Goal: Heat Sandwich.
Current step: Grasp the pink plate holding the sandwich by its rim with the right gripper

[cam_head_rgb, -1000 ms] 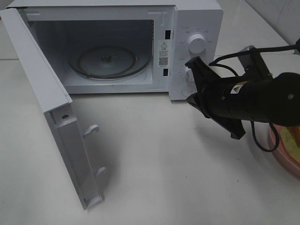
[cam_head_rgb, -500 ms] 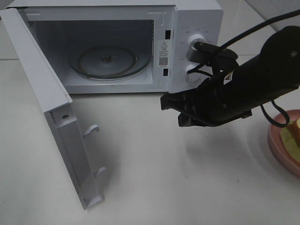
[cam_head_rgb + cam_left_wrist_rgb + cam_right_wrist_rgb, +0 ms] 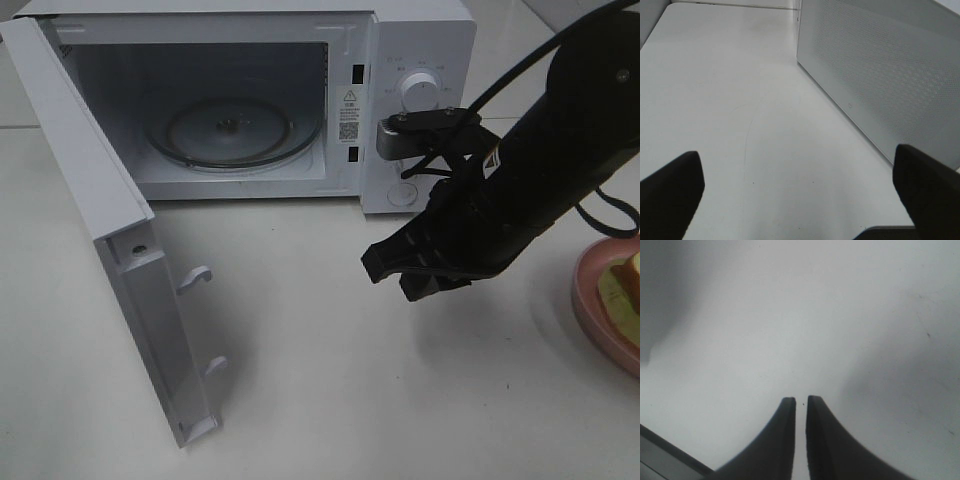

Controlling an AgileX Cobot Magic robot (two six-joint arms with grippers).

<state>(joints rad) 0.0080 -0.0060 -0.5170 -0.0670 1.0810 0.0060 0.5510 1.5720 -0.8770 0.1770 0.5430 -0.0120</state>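
The sandwich (image 3: 627,285) lies on a round pink plate (image 3: 588,300) at the far right edge of the exterior high view, cut off by the frame. My right gripper (image 3: 392,280) hangs over bare table in front of the microwave's control panel, well left of the plate, its black fingers pointing down and left. In the right wrist view the right gripper (image 3: 801,402) shows only a thin slit between the fingers, with nothing in it. My left gripper (image 3: 797,157) stands wide open and empty over the table; it does not show in the exterior high view.
The white microwave (image 3: 420,40) stands at the back with its door (image 3: 110,230) swung out toward the front left. The glass turntable (image 3: 232,130) inside is bare. The left wrist view shows a perforated grey microwave panel (image 3: 890,75).
My right arm has come away from beside the dials to the table in front of the microwave. Its fingers have parted slightly. More of the plate and sandwich now shows.
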